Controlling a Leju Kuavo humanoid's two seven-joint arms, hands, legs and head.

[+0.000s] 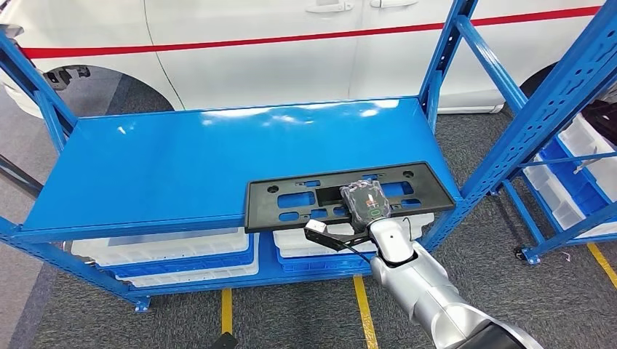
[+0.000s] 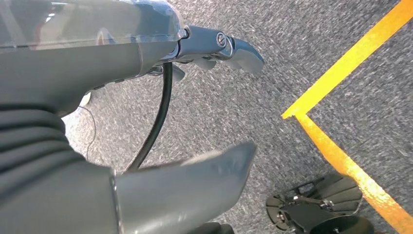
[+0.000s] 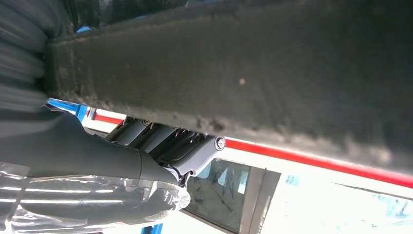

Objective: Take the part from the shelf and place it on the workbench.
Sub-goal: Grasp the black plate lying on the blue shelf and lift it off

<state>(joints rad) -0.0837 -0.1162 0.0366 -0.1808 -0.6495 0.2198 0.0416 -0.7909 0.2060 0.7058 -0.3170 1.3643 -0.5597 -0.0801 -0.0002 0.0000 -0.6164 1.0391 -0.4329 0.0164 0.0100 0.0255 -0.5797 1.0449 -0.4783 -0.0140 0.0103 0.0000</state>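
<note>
A flat black plastic part (image 1: 305, 198) with several cut-outs lies on the blue shelf top (image 1: 182, 167) at its front right, its near edge jutting over the shelf's front. My right hand (image 1: 367, 200), its back wrapped in clear film, grips the part's near edge from the front, right of the middle. In the right wrist view the part (image 3: 243, 63) is a broad dark band, and the hand's fingers (image 3: 170, 141) lie against it; the thumb is hidden. My left hand (image 2: 146, 53) hangs over the grey floor, thumb and fingers apart, holding nothing.
White bins (image 1: 167, 251) stand on the shelf's lower level. A white car with a red stripe (image 1: 291, 43) is parked close behind. A second blue rack (image 1: 575, 182) with white bins stands at the right. Yellow lines (image 1: 364, 313) mark the floor.
</note>
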